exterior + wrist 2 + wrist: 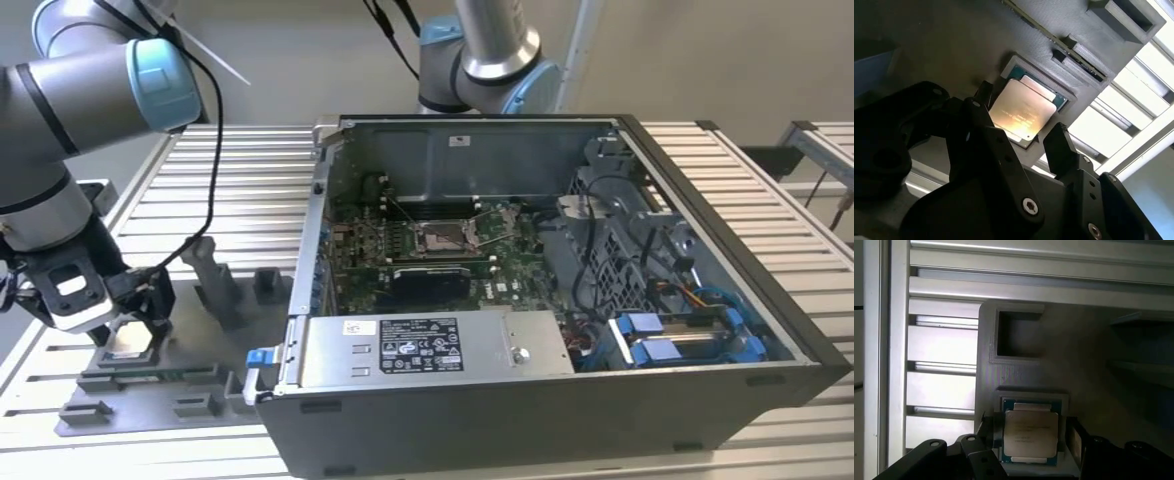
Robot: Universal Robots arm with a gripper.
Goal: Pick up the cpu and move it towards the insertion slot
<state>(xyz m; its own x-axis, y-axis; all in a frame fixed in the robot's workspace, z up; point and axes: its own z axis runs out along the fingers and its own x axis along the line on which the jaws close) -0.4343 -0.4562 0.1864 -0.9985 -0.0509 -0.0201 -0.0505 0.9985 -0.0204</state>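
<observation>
Slatted aluminium bench (pixel 240 170) under everything, pale wall behind. At the exterior view's left: gripper (pixel 124 325) down low over a grey fixture plate (pixel 180 385), right above the cpu (pixel 130 342). Same cpu (pixel 1021 112) noted in both wrist views, flat in a shallow square recess of the plate, silvery lid up, green edge showing round it. Claw released: black fingers (pixel 1058 145) straddling the chip on two opposite sides, just beside its edges, no clamping evident, chip not raised from its seat. Second square recess (pixel 1016 337) near it in the first wrist view. Further toward the exterior view's right: open computer case (pixel 534 430) lying on its side, motherboard exposed. Insertion slot (pixel 445 237) near the board's middle, silver frame with wire levers, well apart from the fixture and shut off from it by the case wall. Judgement: pick-up step in hand, grasp not yet made, transfer not begun. Calls for an even close on both edges, a straight lift clear of the recess lip, then enough height to pass over the case wall without tilting the chip.
</observation>
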